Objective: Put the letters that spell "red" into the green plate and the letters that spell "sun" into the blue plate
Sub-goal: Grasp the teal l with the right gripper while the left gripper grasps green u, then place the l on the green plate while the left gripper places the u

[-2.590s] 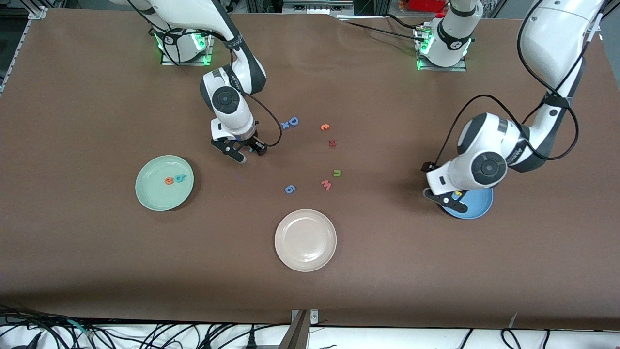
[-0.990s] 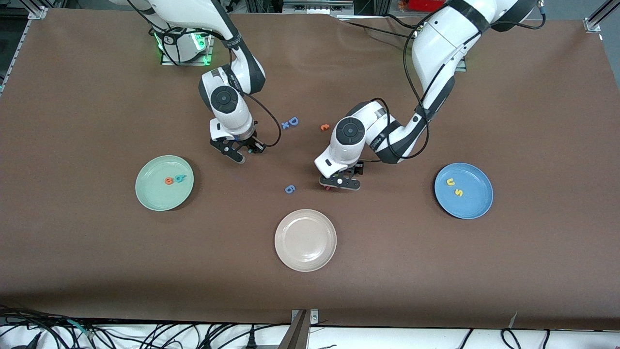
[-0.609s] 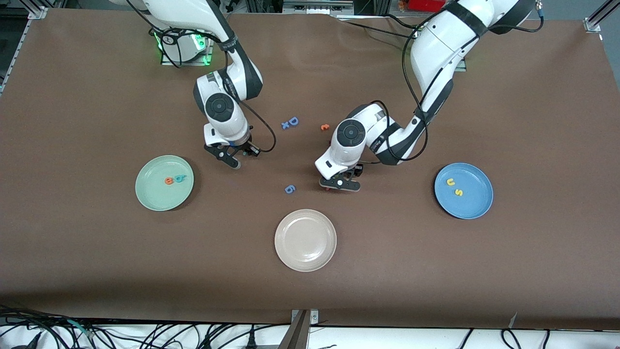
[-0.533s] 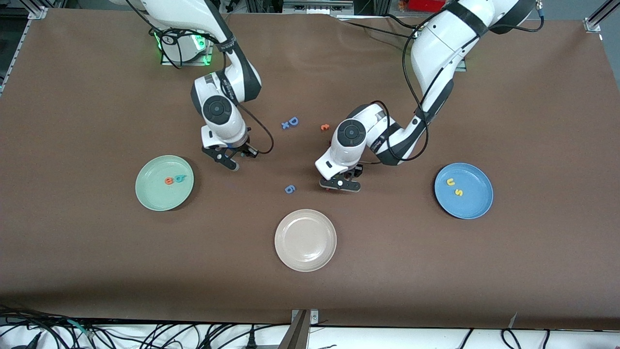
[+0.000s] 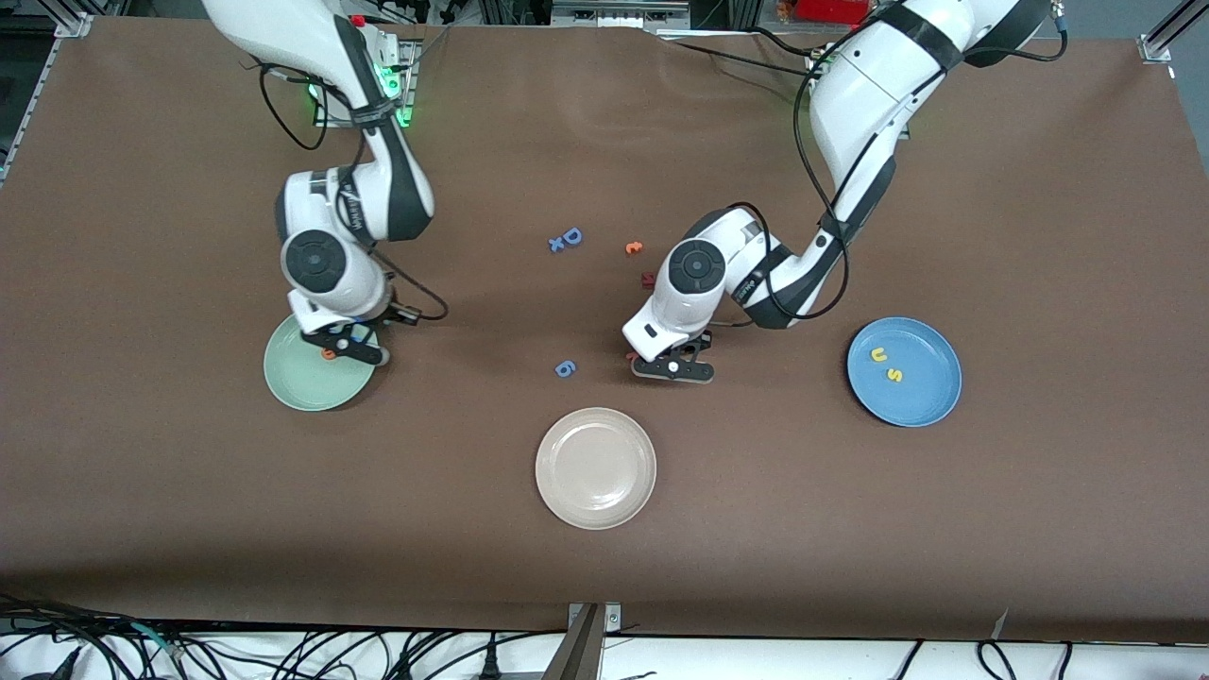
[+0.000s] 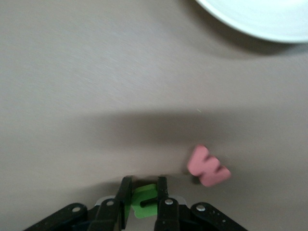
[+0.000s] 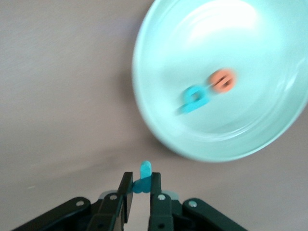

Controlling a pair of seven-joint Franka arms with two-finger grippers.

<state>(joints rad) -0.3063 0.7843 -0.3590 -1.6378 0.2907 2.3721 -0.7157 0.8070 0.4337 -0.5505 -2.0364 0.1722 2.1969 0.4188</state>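
Observation:
My right gripper (image 5: 351,342) (image 7: 140,179) is shut on the thin teal "r" (image 7: 145,169) and hangs by the rim of the green plate (image 5: 307,385) (image 7: 250,139). In that plate lie the orange "e" (image 7: 222,80) and the teal "d" (image 7: 195,98). My left gripper (image 5: 672,368) (image 6: 143,185) is low at the table's middle, shut on the green "n" (image 6: 144,198), with the pink "w" (image 6: 208,167) just beside it. The blue plate (image 5: 930,401) toward the left arm's end holds the yellow "u" (image 5: 879,355) and "s" (image 5: 893,375).
A cream plate (image 5: 595,491) lies nearer the front camera than the left gripper. A blue "6" piece (image 5: 565,368) sits beside that gripper. Farther back are a blue "D" (image 5: 572,236) with a small "x", an orange letter (image 5: 634,247) and a dark red letter (image 5: 648,279).
The right arm has carried the teal "r" from the table's middle over to the green plate. The left gripper has moved from the blue plate to the table's middle and shut on the green "n".

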